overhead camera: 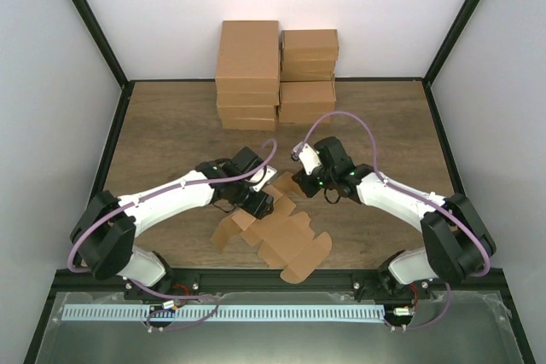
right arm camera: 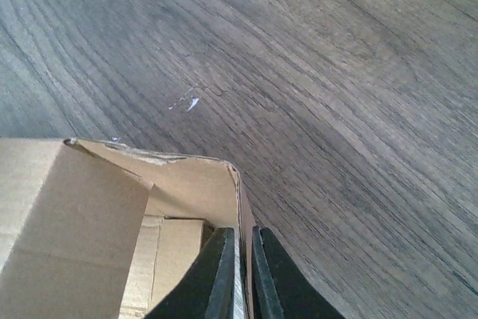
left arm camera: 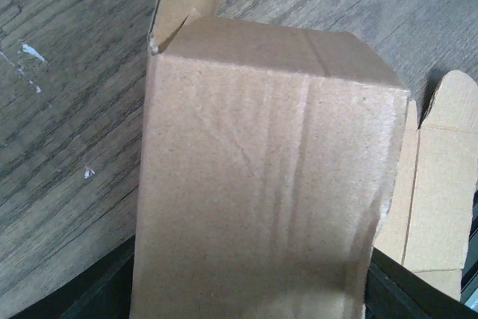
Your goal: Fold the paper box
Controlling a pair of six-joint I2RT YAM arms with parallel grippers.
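A flat-cut brown cardboard box (overhead camera: pixel 286 236) lies partly folded at the table's near middle, with flaps spread toward the front. My left gripper (overhead camera: pixel 258 200) is at its left rear corner. In the left wrist view an upright box panel (left arm camera: pixel 269 169) fills the middle of the frame. Dark fingers (left arm camera: pixel 104 285) show far apart at both bottom corners, so the gripper is open around the panel. My right gripper (overhead camera: pixel 305 183) is at the box's rear right. In the right wrist view it (right arm camera: pixel 245 259) is shut on the thin top edge of a raised box wall (right arm camera: pixel 187 184).
Two stacks of finished brown boxes, one taller (overhead camera: pixel 247 74) and one beside it (overhead camera: pixel 309 74), stand at the back middle of the wooden table (overhead camera: pixel 171 134). A black frame rail (overhead camera: pixel 273 277) runs along the near edge. White walls close in both sides.
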